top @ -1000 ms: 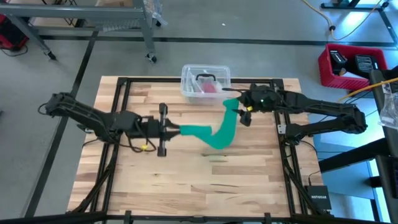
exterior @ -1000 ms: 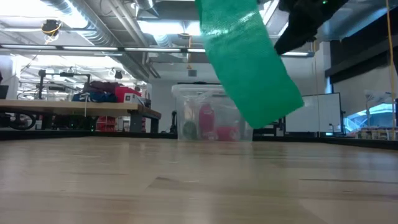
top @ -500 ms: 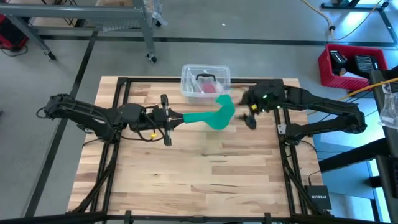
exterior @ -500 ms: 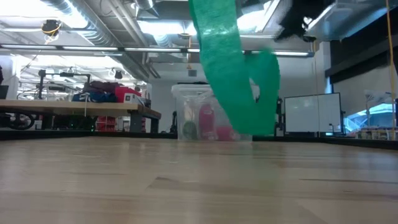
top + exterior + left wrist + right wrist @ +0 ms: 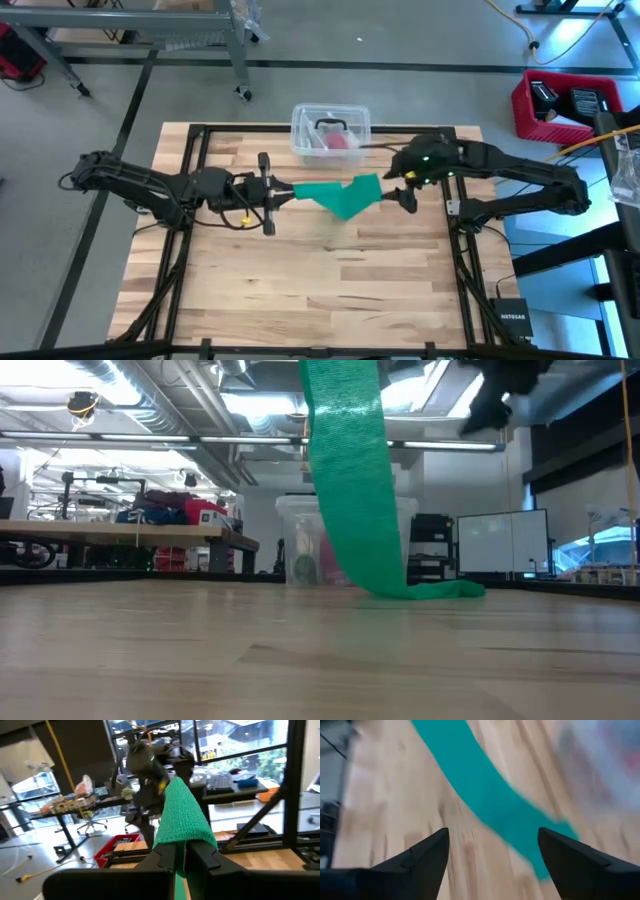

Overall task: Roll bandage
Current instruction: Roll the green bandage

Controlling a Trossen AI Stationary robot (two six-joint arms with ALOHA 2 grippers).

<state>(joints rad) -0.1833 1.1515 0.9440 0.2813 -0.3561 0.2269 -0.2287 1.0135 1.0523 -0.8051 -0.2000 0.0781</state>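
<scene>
The teal-green bandage (image 5: 345, 194) stretches across the table's middle between the two arms. In the low view the bandage (image 5: 350, 480) hangs as a flat strip down to the wood. My left gripper (image 5: 286, 192), left of centre, is shut on its left end; the left wrist view shows this gripper (image 5: 180, 856) with the bandage (image 5: 182, 812) running on past its fingers. My right gripper (image 5: 405, 196) stands open just right of the strip's free end, touching nothing. Its wrist view shows the open right gripper (image 5: 492, 852) with the bandage (image 5: 485, 795) below it. My left gripper pinches one end of the bandage (image 5: 182, 839) between its two fingers. The fingers lie level and point toward the table's right. The strip hangs down from them untwisted, and its other end (image 5: 445, 590) lies slack on the table.
A clear plastic tub (image 5: 330, 130) with a pink-red item inside stands at the middle of the far edge, just behind the bandage. A red bin (image 5: 560, 105) sits on the floor off the table's right. Bare wood lies toward the near edge.
My right gripper has let go of the bandage's right end and risen a little. That end has dropped from its raised loop onto the table. My left gripper has swung toward the far edge, keeping its hold on the left end.
</scene>
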